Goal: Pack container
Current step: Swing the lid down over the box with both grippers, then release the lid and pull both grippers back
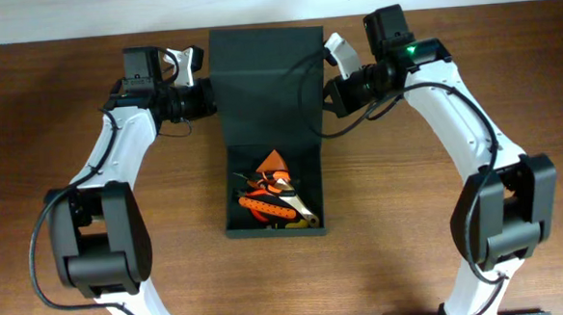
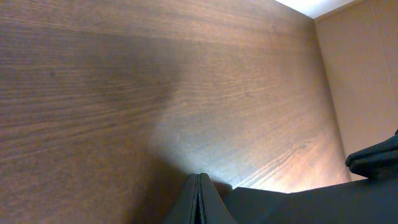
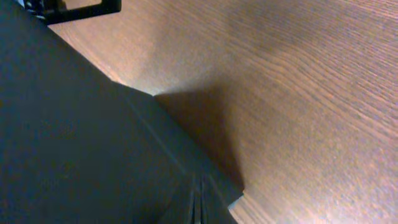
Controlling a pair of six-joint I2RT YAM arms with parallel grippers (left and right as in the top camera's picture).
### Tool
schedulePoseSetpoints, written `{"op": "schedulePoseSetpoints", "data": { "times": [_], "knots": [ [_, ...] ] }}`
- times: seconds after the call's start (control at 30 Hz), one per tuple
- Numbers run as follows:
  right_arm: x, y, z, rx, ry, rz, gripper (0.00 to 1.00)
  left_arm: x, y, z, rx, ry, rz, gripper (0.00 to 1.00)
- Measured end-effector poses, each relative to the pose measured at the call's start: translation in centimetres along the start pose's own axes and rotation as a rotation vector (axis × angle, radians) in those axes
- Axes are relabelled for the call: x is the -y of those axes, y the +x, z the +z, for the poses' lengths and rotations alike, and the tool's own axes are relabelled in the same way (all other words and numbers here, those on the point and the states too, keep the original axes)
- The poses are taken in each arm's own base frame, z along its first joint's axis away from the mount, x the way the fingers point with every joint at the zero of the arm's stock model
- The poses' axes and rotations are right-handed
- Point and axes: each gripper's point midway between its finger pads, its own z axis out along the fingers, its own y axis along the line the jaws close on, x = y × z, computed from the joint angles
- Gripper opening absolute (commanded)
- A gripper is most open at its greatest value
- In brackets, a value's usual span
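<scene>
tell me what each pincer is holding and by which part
The left pincer and right pincer are both shut on the raised lid, each holding it by a side edge.

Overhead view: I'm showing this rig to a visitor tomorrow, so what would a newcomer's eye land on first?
First, the dark container in the middle of the wooden table, with its flap lid open at the far end. Next, the bright orange tools heaped in its near end. Then the left gripper and right gripper, both shut on the lid's two side edges.
</scene>
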Motion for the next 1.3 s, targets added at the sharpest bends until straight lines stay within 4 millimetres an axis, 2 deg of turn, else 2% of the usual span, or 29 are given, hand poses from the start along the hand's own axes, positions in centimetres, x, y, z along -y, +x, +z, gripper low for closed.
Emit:
{"op": "schedulePoseSetpoints", "data": {
  "times": [0.2, 0.33, 0.47, 0.6, 0.77, 0.93, 0.97, 1.0, 1.03, 1.07, 1.1, 1.13, 1.17, 1.3],
  "knots": [
    [-2.0, 1.2, -2.6, -0.036, 0.018, 0.002, 0.04, 2.2, 0.7, -2.3, -0.022, -0.004, 0.003, 0.02],
    [-3.9, 2.6, -4.6, -0.075, 0.015, 0.024, 0.04, 3.6, 1.8, -3.8, -0.058, -0.008, -0.009, 0.02],
    [-5.2, 4.0, -5.7, -0.123, 0.022, 0.041, 0.04, 4.5, 3.2, -4.9, -0.101, -0.012, -0.018, 0.02],
    [-5.6, 5.3, -6.5, -0.167, 0.041, 0.064, 0.04, 4.5, 4.8, -5.9, -0.157, -0.052, -0.042, 0.02],
    [-5.8, 6.7, -7.5, -0.215, 0.072, 0.087, 0.04, 3.3, 7.1, -6.7, -0.237, -0.141, -0.063, 0.02],
    [-6.0, 6.9, -8.3, -0.213, 0.1, 0.079, 0.04, 2.2, 8.4, -7.3, -0.288, -0.21, -0.044, 0.02],
    [-6.1, 6.9, -8.6, -0.208, 0.105, 0.074, 0.04, 2.1, 8.4, -7.3, -0.291, -0.216, -0.037, 0.13],
    [-6.2, 6.8, -8.8, -0.2, 0.11, 0.068, 0.05, 2.0, 8.4, -7.4, -0.293, -0.222, -0.022, 0.45],
    [-6.3, 6.8, -9.1, -0.192, 0.115, 0.062, 0.14, 2.0, 8.4, -7.5, -0.292, -0.226, -0.013, 0.87],
    [-6.5, 6.7, -9.4, -0.184, 0.123, 0.059, 0.31, 2.1, 8.3, -7.6, -0.288, -0.23, -0.009, 0.99],
    [-6.6, 6.7, -9.8, -0.176, 0.131, 0.054, 0.68, 2.2, 8.2, -7.8, -0.283, -0.232, 0.0, 0.99],
    [-6.6, 6.6, -10.1, -0.167, 0.143, 0.042, 0.94, 2.4, 8.1, -8.0, -0.276, -0.235, 0.007, 0.99],
    [-6.7, 6.4, -10.6, -0.154, 0.158, 0.029, 0.99, 2.7, 8.0, -8.3, -0.266, -0.235, 0.018, 0.99],
    [-7.0, 5.6, -12.1, -0.094, 0.208, -0.017, 0.99, 4.1, 7.1, -9.7, -0.22, -0.236, 0.057, 0.99]
  ]
}}
